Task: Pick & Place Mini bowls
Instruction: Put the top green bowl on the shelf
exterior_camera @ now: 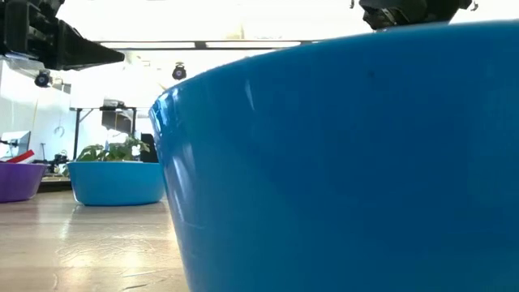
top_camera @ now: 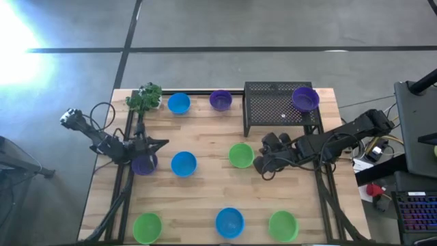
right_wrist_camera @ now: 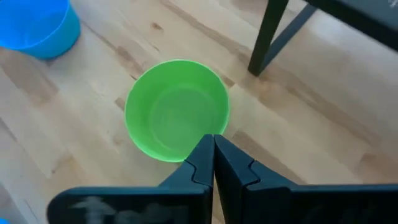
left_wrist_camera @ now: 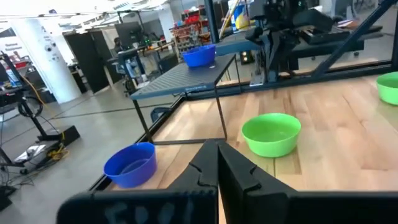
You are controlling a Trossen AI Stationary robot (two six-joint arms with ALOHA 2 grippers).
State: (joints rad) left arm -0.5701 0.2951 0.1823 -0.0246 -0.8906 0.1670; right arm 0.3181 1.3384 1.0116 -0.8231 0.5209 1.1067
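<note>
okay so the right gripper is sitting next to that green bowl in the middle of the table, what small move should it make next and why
Probably open its fingers first. The right gripper is shut, hovering at the edge of the green bowl, which sits free on the table; shut fingers cannot straddle the rim to pick it up.

Back row: you have a plant [top_camera: 143,97] at the left corner of the table [top_camera: 205,191], then two mini bowls [top_camera: 179,103] to its right.
Rack: a mesh rack [top_camera: 273,102] stands at the back right, with one bowl [top_camera: 305,98] on it.
Middle row: three bowls; the left gripper [top_camera: 162,143] is above the leftmost, the right gripper [top_camera: 259,162] just beside the rightmost.
Front row: three bowls along the near edge.
</note>
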